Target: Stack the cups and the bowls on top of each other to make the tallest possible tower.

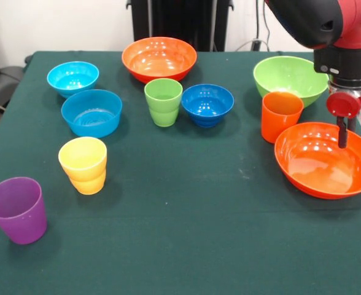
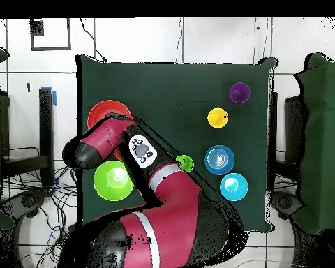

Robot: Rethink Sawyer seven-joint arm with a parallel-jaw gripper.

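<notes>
Ten pieces are standing apart on the green table (image 1: pixel 186 246), nothing stacked yet. The arm (image 2: pixel 163 202) is reaching over one large orange bowl (image 1: pixel 325 161), and the gripper (image 1: pixel 342 132) is hanging right above that bowl's far rim, so the bowl is lying directly beneath and slightly toward the camera in the front view. Two dark fingers are showing there, one partly behind the other, I think, so I cannot tell whether the gripper is wide or narrow; it is holding nothing visible. The lime bowl (image 1: pixel 290 77) is sitting just behind, and the orange cup (image 1: pixel 281 115) is standing just beside the bowl's rim. A round bowl has no long axis, so a rim grasp seems to be what matters next.
</notes>
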